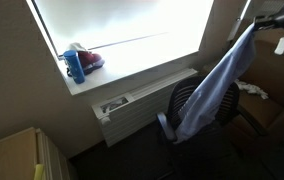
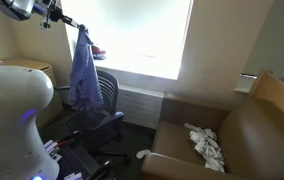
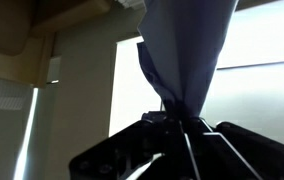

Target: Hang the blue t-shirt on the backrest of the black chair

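The blue t-shirt [image 1: 218, 85] hangs from my gripper [image 1: 259, 20] at the top right in an exterior view, draping down in front of the black chair [image 1: 182, 105]. In an exterior view the shirt [image 2: 82, 72] dangles from the gripper [image 2: 74, 24] above the chair's backrest [image 2: 107, 92], its lower part touching or overlapping the backrest. In the wrist view the shirt [image 3: 185, 50] bunches into the shut jaws [image 3: 179, 122]. The gripper is shut on the shirt's top.
A bright window with a sill [image 1: 132, 68] holds a blue bottle [image 1: 75, 66] and a red object [image 1: 90, 60]. A radiator [image 1: 142, 105] sits below. A brown armchair [image 2: 242, 135] holds a white cloth [image 2: 207, 145]. A white robot base [image 2: 12, 120] stands near.
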Available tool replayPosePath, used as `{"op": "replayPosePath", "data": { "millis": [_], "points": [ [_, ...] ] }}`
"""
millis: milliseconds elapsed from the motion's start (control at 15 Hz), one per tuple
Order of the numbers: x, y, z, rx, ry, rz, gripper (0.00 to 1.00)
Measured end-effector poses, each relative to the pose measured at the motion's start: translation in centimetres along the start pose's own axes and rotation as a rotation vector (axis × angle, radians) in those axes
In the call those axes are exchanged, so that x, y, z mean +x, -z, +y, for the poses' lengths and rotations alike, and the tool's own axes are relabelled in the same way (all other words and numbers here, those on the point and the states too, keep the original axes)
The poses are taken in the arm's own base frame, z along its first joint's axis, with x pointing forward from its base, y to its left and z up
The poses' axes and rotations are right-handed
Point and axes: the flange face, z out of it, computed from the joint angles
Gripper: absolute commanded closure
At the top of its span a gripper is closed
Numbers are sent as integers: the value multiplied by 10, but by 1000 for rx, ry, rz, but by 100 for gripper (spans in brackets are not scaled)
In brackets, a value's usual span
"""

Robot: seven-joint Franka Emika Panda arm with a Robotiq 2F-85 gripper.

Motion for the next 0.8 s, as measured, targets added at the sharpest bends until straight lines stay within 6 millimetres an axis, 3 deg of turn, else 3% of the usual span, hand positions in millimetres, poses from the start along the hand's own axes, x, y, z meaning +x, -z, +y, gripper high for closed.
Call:
{"op": "replayPosePath", "data": {
  "millis": [133,267,333,533,800],
  "points": [
    [25,27,20,-57,-73,74,99],
    [40,32,36,-117,-126,158,99],
    [39,27,41,-147,-124,205,96],
    [-1,4,43,-183,-48,206,96],
    [-7,-1,43,-195,-70,228,99]
  ]
}}
